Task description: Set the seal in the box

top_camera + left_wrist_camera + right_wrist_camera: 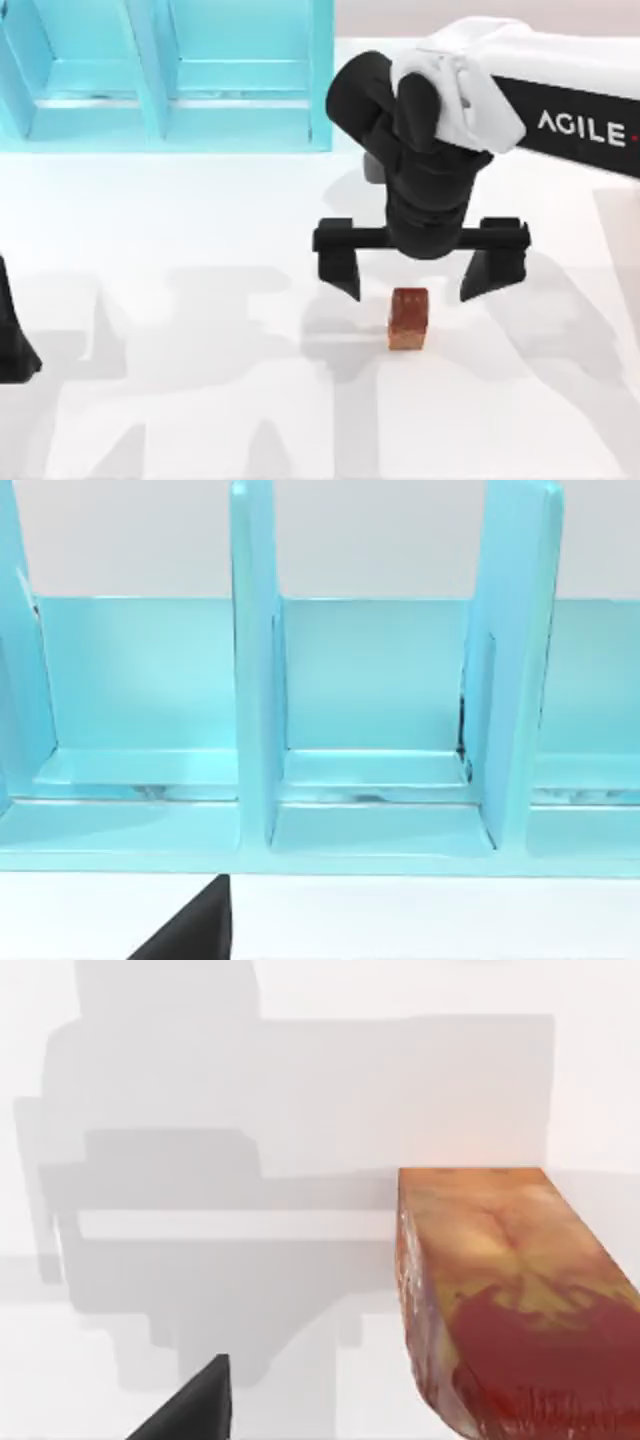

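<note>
Seal (408, 318): dark red-brown top w/ mottled orange-tan end. Box (170, 75) at table's 11 o'clock: pale turquoise. Right gripper (420, 270) black; table (200, 380) white.

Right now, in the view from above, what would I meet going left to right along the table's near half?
Left arm's black tool at the left edge → red-brown seal → right tool's right finger.

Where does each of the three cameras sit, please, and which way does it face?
Top view: above the table, looking down on the seal, the box and the open right pincer; the left arm is parked at the left edge.
Left wrist view: on the left arm, facing the box; one dark fingertip shows.
Right wrist view: on the right arm, close above the seal.
Shared: top and right wrist views both show the seal.
</note>
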`<state>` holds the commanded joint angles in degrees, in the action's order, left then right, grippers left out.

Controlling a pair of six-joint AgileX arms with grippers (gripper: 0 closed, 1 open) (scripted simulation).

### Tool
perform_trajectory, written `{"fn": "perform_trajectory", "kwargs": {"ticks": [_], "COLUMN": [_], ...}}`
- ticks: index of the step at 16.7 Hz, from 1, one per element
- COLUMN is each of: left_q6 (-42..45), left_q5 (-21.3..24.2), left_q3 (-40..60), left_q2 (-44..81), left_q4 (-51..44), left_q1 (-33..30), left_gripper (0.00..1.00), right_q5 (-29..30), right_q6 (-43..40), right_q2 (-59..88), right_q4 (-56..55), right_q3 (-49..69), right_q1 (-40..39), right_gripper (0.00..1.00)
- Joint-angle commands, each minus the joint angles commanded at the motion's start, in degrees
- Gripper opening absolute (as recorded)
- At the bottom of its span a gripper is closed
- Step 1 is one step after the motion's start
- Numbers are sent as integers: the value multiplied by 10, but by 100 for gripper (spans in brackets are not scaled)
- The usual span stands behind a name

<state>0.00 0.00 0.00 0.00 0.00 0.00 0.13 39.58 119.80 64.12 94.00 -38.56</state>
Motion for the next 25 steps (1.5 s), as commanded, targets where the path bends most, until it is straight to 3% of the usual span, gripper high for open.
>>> {"fn": "perform_trajectory", "kwargs": {"ticks": [5,10,23,25], "left_q6": [0,0,0,0], "left_q5": [0,0,0,0], "left_q3": [0,0,0,0], "left_q2": [0,0,0,0], "left_q4": [0,0,0,0], "left_q1": [0,0,0,0], "left_gripper": [100,100,100,100], "right_q5": [0,0,0,0], "right_q6": [2,3,3,3], "right_q2": [29,31,31,31], "right_q4": [-108,-114,-114,-114], "right_q3": [-78,-84,-84,-84], "right_q1": [-2,-2,-2,-2], "right_gripper": [100,100,2,0]}}
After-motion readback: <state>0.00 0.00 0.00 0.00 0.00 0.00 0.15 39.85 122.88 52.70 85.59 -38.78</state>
